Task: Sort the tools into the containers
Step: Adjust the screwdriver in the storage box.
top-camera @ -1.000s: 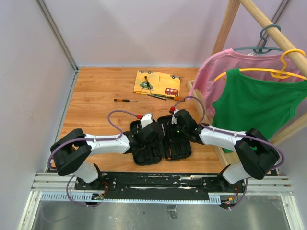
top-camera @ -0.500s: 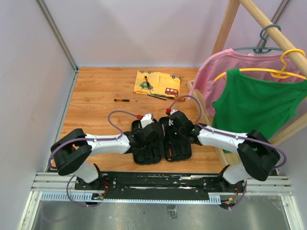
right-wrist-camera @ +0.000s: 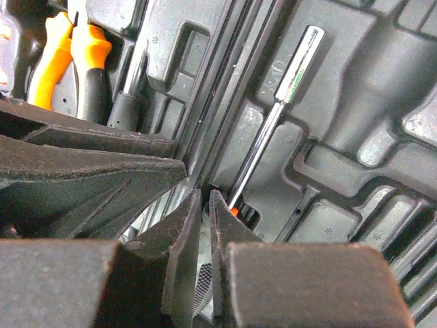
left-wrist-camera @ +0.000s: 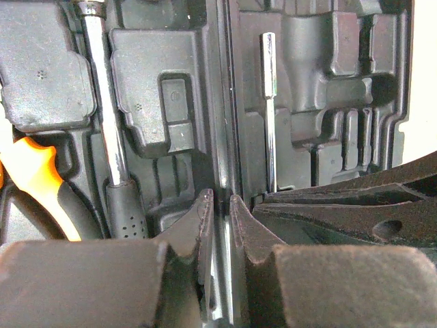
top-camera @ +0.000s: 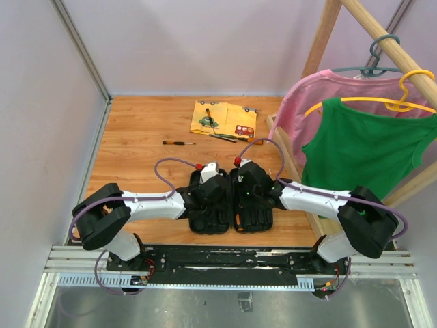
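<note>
- Case lies open on the surface at 6 o'clock, nearest you, so both moulded halves face up.
- Left tool and right tool, each all but together with nothing visibly pinched, sit at its hinge. That likely means nudging, not grasping.
- Thin screwdriver waits loose at 11 o'clock.

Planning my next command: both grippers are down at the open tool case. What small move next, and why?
Probably raise the left gripper off the tool case and head for the thin screwdriver. That one lies loose on the table to the left, more tools wait on the yellow cloth, and the right gripper, also nearly shut over the case, seems to hold nothing.
</note>
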